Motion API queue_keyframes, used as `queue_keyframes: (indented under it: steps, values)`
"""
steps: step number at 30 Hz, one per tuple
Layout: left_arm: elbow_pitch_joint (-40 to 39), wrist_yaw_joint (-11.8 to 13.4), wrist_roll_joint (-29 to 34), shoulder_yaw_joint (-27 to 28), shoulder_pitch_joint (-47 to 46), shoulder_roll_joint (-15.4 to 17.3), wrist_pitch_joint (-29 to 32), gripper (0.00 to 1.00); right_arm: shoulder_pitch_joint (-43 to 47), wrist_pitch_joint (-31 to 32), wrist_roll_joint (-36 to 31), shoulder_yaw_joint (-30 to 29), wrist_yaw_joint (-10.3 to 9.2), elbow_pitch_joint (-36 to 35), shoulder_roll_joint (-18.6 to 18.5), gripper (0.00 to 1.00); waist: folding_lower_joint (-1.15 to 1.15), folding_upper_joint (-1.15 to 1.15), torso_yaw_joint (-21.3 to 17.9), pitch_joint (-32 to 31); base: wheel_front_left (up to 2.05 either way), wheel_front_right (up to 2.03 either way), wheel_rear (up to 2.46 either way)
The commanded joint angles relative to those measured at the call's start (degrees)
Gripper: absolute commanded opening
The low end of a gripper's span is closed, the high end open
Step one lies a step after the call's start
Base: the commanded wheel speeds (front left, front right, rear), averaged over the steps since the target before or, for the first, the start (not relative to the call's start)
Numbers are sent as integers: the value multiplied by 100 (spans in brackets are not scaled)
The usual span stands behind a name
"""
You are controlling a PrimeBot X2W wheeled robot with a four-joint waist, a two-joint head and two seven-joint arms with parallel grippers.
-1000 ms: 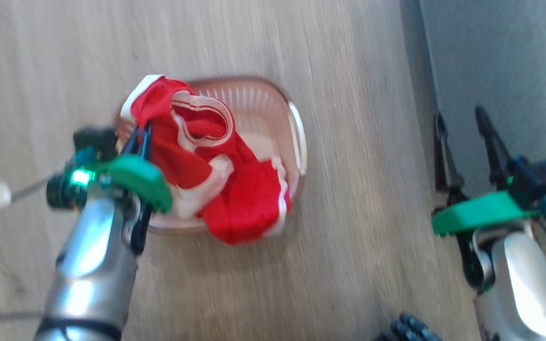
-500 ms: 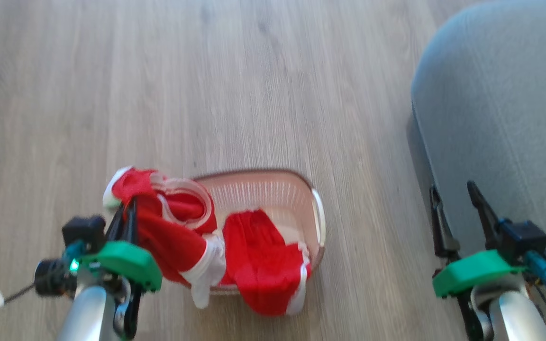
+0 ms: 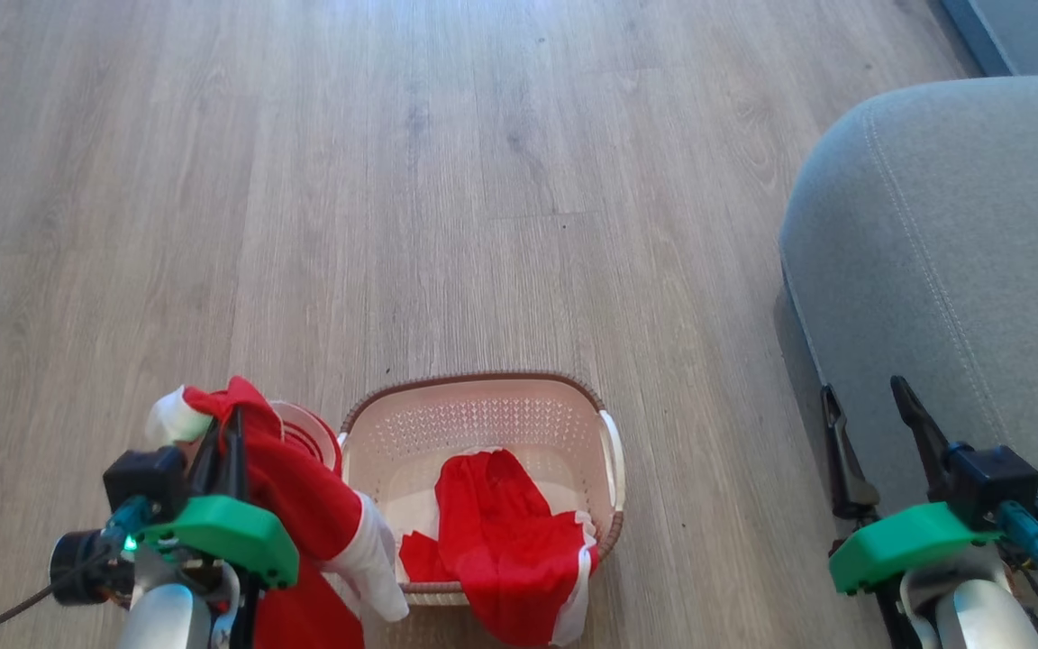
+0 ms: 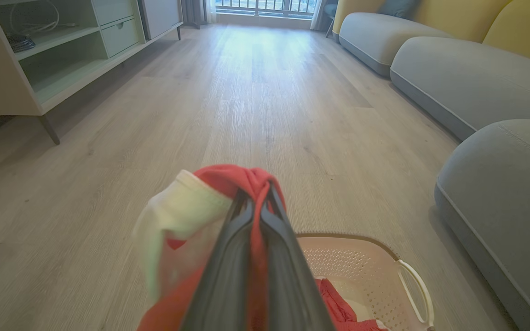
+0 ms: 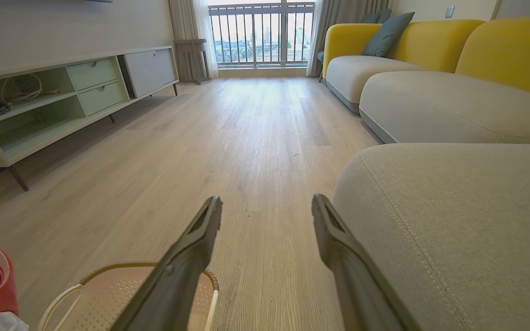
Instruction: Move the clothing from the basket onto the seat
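Hanging from the tightly closed left gripper [image 3: 224,425], one red garment [image 3: 303,505] is held up beside the basket's [image 3: 474,377] left edge. Over its near rim another garment [image 3: 492,532] is draped. The right gripper [image 3: 863,391] is pointed forward beside the seat [image 3: 960,234], fingers spread wide, empty.

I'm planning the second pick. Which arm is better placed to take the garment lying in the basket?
Probably right: the right gripper is open and empty; the left gripper is shut on clothing.
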Motion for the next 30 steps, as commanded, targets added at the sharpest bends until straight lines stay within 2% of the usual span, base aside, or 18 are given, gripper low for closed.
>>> queue_keyframes:
  steps: [1,30]
  values:
    - [-259,20,-31,152,-171,120,1,0,-59,-52,-29,120,41,-149,-89,100,1,0,14,-12,0,0,0]
    - [-448,84,-92,-31,-152,220,65,0,-78,-52,-41,200,41,-137,-88,100,1,0,-64,-31,0,0,0]
